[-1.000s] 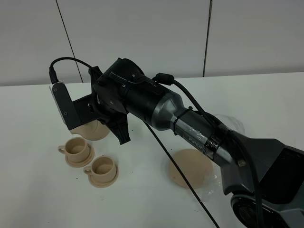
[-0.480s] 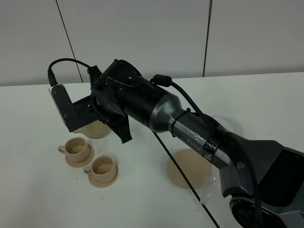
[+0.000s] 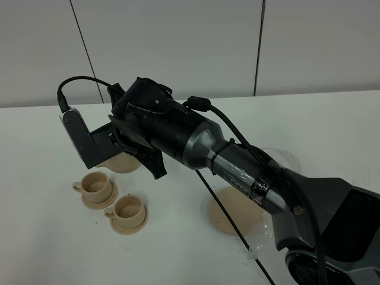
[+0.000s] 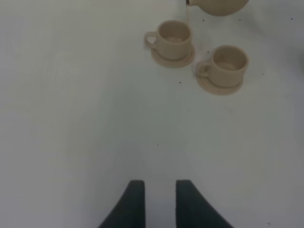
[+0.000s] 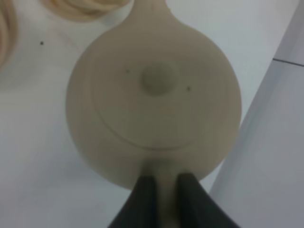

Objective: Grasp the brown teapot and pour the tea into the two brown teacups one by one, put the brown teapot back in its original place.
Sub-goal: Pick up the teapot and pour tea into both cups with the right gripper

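The white table (image 3: pixel 332 130) is the largest thing, and its far edge runs along the grey wall. The table is bare toward the right edge and in front of the cups. The right arm (image 3: pixel 237 166) reaches across the middle from the lower right and covers much of the centre. Its right gripper (image 5: pixel 165 183) is clamped on the loop handle of the brown teapot (image 5: pixel 154 95), lid up. The teapot sits just behind the cups and close to the table's far edge. I cannot tell whether its base clears the table. The original place (image 3: pixel 237 211), a flat saucer, lies empty under the forearm, well apart from the pot. The two brown teacups (image 3: pixel 95 185) (image 3: pixel 129 208) stand on their saucers side by side, near each other. The left gripper (image 4: pixel 156 190) hangs over bare table with its fingers slightly parted, gripping nothing.
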{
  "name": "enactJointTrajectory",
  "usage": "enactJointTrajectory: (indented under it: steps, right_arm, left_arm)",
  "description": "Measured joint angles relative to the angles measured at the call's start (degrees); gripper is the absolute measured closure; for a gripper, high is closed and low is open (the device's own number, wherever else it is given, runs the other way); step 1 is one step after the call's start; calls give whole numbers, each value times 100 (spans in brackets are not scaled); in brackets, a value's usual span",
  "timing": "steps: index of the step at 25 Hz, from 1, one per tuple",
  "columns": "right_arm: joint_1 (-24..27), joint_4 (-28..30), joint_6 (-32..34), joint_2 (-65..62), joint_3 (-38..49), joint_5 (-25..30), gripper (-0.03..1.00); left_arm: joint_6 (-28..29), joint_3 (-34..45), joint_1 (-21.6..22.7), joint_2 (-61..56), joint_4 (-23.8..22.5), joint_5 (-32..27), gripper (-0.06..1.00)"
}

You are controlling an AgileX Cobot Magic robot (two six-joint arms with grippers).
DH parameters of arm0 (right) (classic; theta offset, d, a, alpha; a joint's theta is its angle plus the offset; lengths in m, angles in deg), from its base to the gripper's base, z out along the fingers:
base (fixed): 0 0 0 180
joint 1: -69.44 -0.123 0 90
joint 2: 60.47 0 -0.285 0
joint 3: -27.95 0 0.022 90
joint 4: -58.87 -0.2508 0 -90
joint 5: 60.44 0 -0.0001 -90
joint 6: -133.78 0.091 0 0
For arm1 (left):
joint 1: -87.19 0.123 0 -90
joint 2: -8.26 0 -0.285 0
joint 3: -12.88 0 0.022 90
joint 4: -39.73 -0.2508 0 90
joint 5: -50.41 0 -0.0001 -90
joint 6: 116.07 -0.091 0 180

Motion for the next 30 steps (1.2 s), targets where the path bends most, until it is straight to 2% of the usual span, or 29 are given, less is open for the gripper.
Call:
enactJointTrajectory:
  steps: [13, 30]
  right_arm:
    - [-223, 64, 44, 133, 0, -26, 87]
    - [-236, 280, 76, 170, 0, -218, 87]
  left_arm:
    - [0, 0, 0, 0, 0, 0, 71]
    - [0, 0, 0, 0, 0, 0, 71]
